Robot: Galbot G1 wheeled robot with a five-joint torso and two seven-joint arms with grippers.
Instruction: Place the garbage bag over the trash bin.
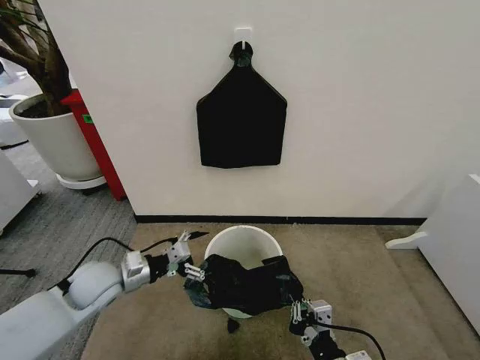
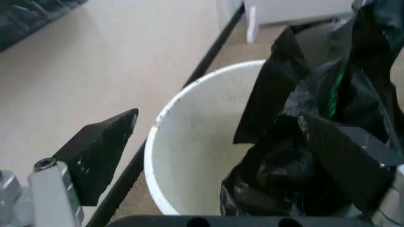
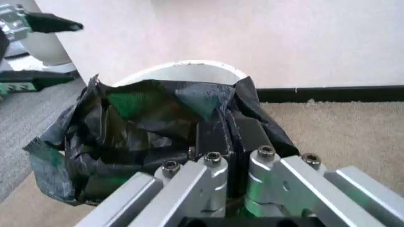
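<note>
Garbage bag (image 1: 247, 283): crumpled black heap lying across the near half of the trash bin (image 1: 244, 244), draped over the bin's near rim and spilling a little down the outside toward the robot. Far half of the bin mouth bare, pale inner wall showing. Not yet opened out, not yet stretched round the rim.

Left claw (image 1: 187, 259) at the bin's left side, level with the rim, spread wide; in the left wrist view one finger (image 2: 98, 151) hangs free outside the bin wall, the other pressed into the bag folds over the bin's mouth. No clamp on the plastic there, judging by the gap.

Right claw (image 3: 224, 137) at the bin's near-right edge, closed narrow on a fold of the bag, black film pinched between the pads in the right wrist view.

Behind the bin, a flat black bundle (image 1: 241, 120) on a wall hook, knotted at the top, well apart from the work. White plant pot (image 1: 52, 142) far off to the bin's left, beside the wall corner. Bin standing on tan carpet (image 1: 360, 285).

Progress, by judgement: early to middle. Done: bag brought to the bin and resting on it. Left: finding the bag's open edge, spreading it, pulling it over the far rim, folding it down all round. Risk: thin film slipping or bunching, light bin tipping under a sideways pull.
</note>
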